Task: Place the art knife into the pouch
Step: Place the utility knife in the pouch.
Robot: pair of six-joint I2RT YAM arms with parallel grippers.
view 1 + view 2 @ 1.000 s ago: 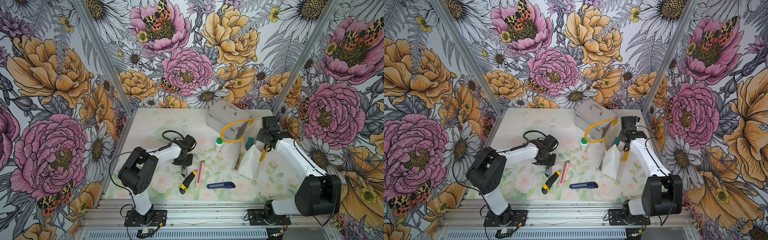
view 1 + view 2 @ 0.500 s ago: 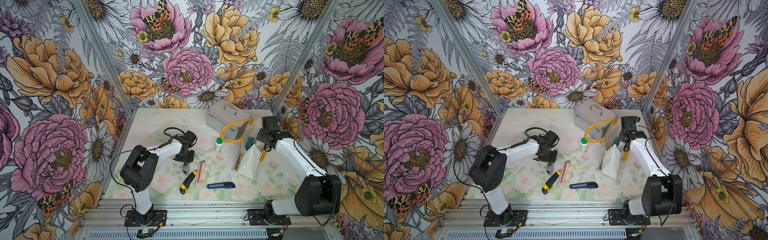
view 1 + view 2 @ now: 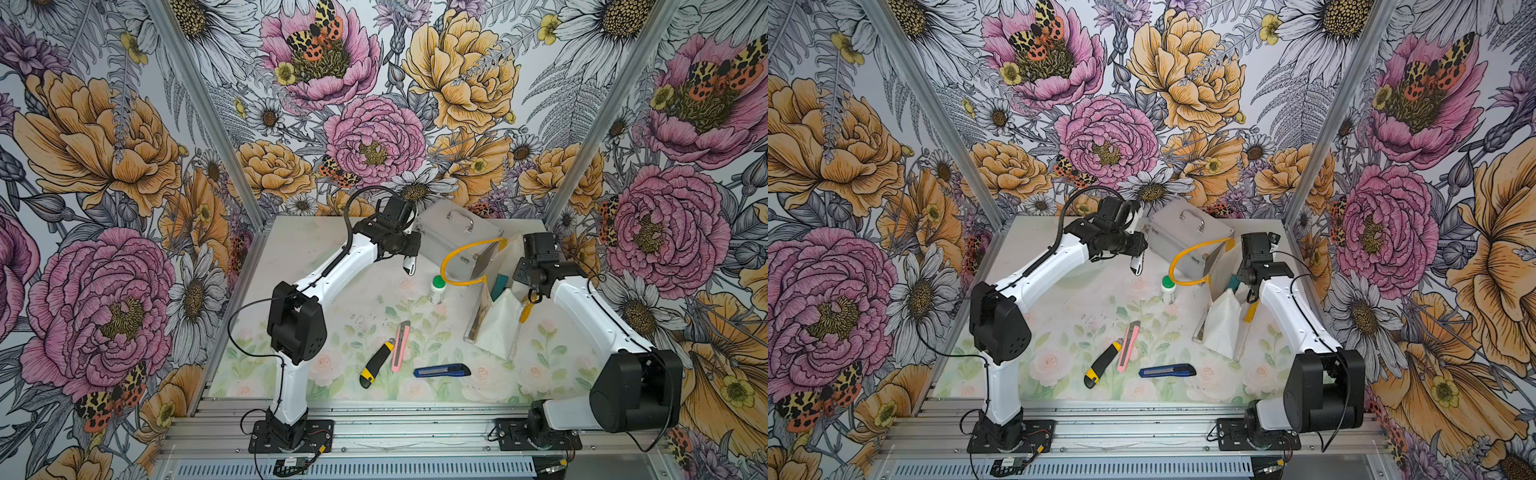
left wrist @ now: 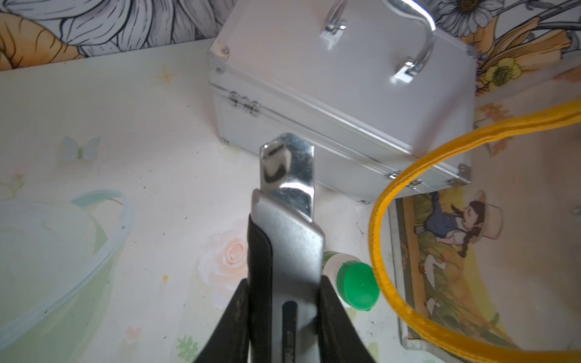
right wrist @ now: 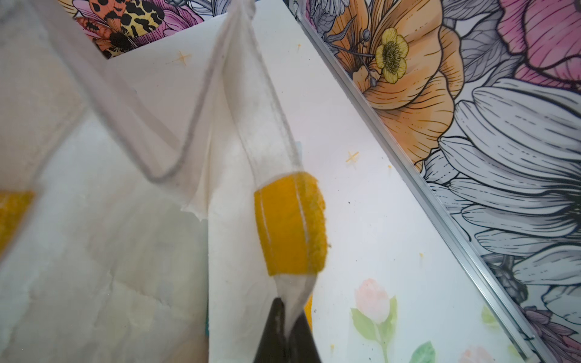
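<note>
Left gripper clamped narrow on art knife, silver nose forward, raised above tabletop, just beside metal case. Right gripper pinched tight on pouch rim by yellow tab, propping mouth open.

Advice:
- carry knife over green-capped bottle
- avoid snagging yellow handle loop
- tip nose-down into mouth
- release only once well inside
- right grip should hold steady

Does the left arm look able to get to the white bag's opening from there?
Probably yes. The left gripper, holding the knife, hangs raised near the pouch, whose edge the right gripper holds up. Only the yellow handle loop arches between them; the bottle sits lower.
</note>
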